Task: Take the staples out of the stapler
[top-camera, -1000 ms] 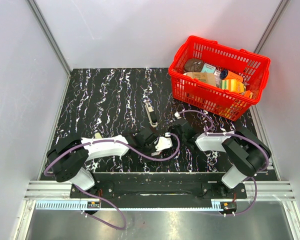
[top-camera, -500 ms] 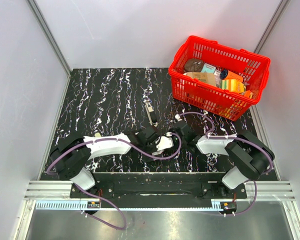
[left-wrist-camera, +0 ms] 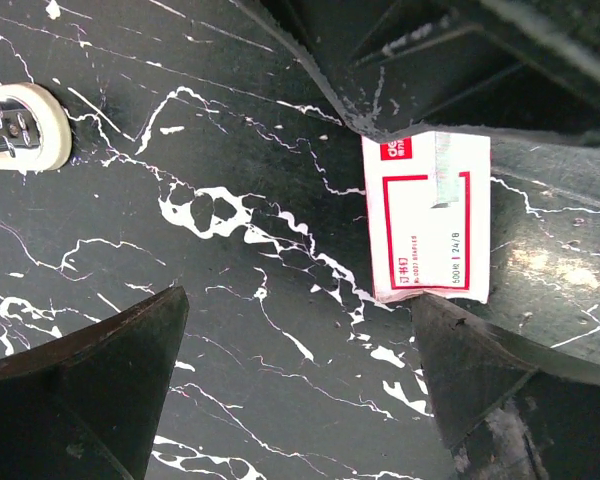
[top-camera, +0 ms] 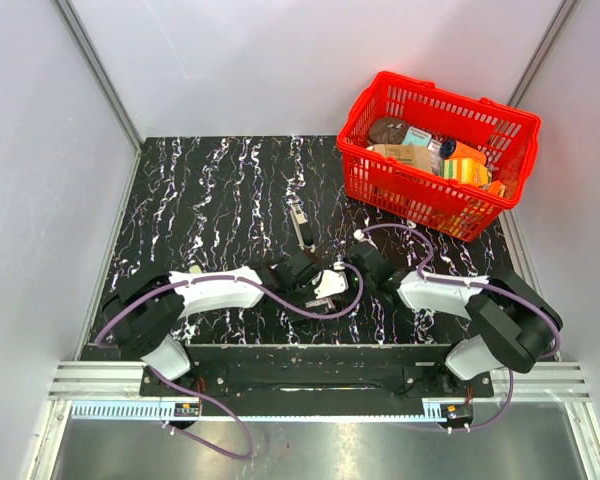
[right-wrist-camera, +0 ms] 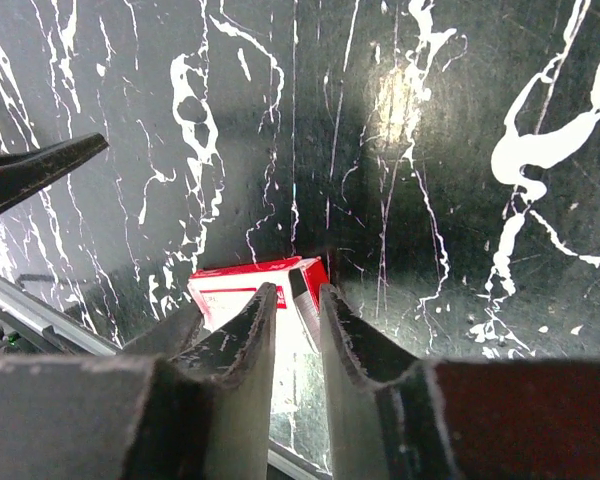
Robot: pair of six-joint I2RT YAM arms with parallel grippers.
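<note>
The stapler (top-camera: 300, 226), slim and black with silver parts, lies on the marbled table beyond both grippers, apart from them. My right gripper (right-wrist-camera: 298, 290) is opening around the staples (right-wrist-camera: 306, 300), a narrow silver-grey strip, just over the red-and-white small box (right-wrist-camera: 230, 285). In the left wrist view the strip (left-wrist-camera: 447, 170) lies across the top of that box (left-wrist-camera: 427, 240). My left gripper (left-wrist-camera: 298, 296) is open and empty, low over the table, with its right finger (left-wrist-camera: 490, 380) just next to the box. In the top view both grippers (top-camera: 315, 283) (top-camera: 352, 268) meet at the box (top-camera: 330, 285).
A red basket (top-camera: 380, 190) full of packets stands at the back right. A white-rimmed piece with metal in it (left-wrist-camera: 15, 128) lies at the left edge of the left wrist view. The table's front edge and the arm bases are just in front of the box.
The right arm has swung its elbow to the right and moved its gripper slightly. The left gripper has hardly moved. The stapler has not moved.
</note>
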